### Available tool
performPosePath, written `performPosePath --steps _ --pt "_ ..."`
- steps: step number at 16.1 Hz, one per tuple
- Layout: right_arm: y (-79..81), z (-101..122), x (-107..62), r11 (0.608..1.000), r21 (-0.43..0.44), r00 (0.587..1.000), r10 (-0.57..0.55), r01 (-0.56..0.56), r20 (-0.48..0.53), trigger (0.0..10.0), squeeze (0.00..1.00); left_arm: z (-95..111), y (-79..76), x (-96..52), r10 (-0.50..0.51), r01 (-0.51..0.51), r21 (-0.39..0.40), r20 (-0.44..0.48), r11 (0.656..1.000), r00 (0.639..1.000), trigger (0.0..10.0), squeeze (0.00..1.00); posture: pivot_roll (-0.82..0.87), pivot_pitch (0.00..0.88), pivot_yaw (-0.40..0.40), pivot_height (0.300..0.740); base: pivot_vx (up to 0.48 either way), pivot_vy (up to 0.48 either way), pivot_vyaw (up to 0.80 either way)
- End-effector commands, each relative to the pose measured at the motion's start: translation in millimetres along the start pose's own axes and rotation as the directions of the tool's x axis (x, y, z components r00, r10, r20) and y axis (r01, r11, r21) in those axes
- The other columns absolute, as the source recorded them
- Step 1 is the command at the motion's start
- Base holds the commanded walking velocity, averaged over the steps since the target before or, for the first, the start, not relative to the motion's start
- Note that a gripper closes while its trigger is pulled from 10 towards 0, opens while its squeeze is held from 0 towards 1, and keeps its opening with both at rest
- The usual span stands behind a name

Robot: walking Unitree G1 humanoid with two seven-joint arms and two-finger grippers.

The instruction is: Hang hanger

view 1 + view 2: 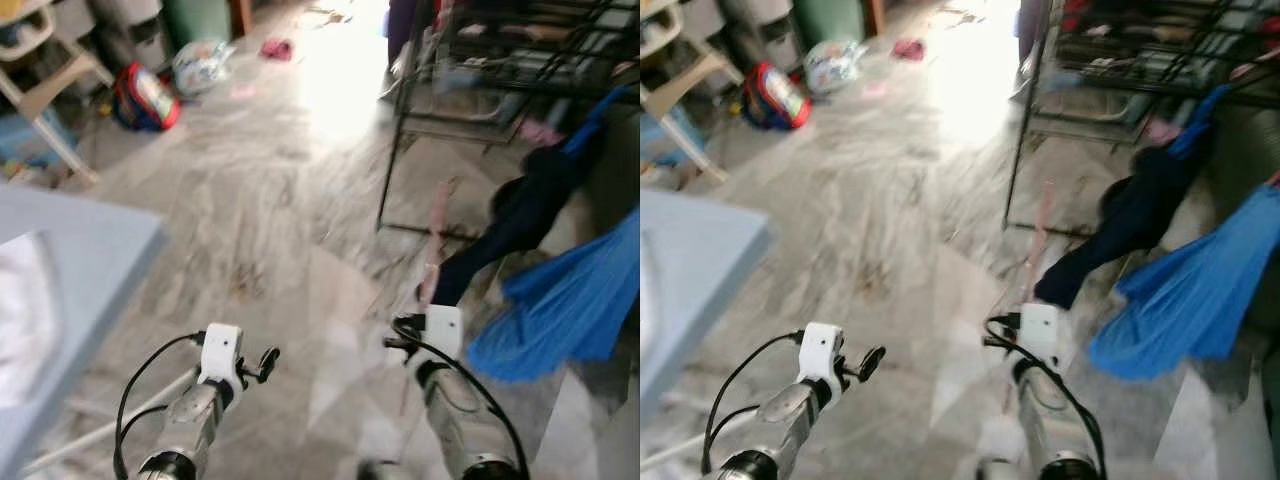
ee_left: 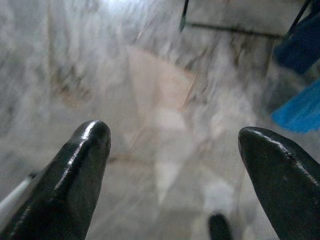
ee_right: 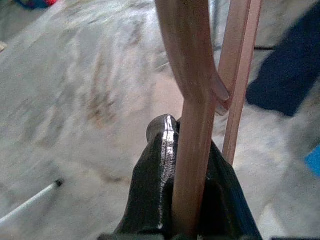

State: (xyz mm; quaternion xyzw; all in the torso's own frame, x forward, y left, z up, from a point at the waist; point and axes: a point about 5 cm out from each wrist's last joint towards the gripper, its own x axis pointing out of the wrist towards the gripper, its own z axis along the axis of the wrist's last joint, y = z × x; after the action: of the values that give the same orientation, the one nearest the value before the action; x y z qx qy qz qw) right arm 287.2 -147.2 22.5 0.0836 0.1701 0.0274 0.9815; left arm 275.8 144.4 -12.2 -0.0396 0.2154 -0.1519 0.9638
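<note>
Two grippers are in front of the robot, and only one has work. The right gripper is closed on the hanger, a pink one; in its wrist view both fingers press on a pink bar that passes up between them. The left gripper is wide open with nothing between its fingers, and it hangs over the bare floor.

I judge the step in hand to be the carrying: the hanger is already gripped, and it is not yet on any rail. The pictures are blurred, so the robot is probably walking or turning. The rack, a dark metal frame, stands ahead and to the right, well apart from the hanger. Dark clothing and blue cloth hang on its near side.

From the head views, the hanger sticks forward and a little up from the right gripper, and its long axis runs away from the robot toward the foot of the rack. I cannot see which end is the hook.

The next move calls for a closer approach to the rack, then for lifting the arm to a free bar. The hook must be turned to face the bar, and the hanging clothes should not be caught on the way.
</note>
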Motion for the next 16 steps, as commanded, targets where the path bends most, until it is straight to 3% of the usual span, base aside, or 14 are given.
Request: performPosePath --steps 1,11,13,16 --pt "-2.9 -2 -0.4 1.0 0.019 1.0 -0.015 0.015 -0.011 10.0 0.0 -10 -1.5 -3.8 -0.002 0.002 -0.007 -0.032 1.0 0.999 10.0 0.0 0.0 0.161 0.004 0.74 0.368 0.0 -0.8" --pt "-5.7 4 2.7 1.0 0.022 1.0 -0.011 0.011 -0.002 10.0 0.0 -9 -1.4 -3.0 0.0 0.0 -0.003 -0.033 1.0 0.999 10.0 0.0 0.0 0.154 0.007 0.74 0.366 0.0 -0.08" --pt "-2.2 18 2.2 0.997 -0.072 0.998 -0.005 0.01 0.061 10.0 0.0 -10 1.0 -4.6 0.001 -0.001 0.0 -0.033 1.0 0.999 10.0 0.0 0.0 0.154 0.007 0.74 0.362 0.0 0.0" --pt "9.0 36 0.1 0.999 -0.042 0.993 0.026 -0.021 0.119 10.0 0.0 -12 6.8 -8.2 0.004 -0.004 0.008 -0.034 1.0 0.999 10.0 0.0 -0.01 0.156 0.01 0.74 0.364 0.0 0.0"
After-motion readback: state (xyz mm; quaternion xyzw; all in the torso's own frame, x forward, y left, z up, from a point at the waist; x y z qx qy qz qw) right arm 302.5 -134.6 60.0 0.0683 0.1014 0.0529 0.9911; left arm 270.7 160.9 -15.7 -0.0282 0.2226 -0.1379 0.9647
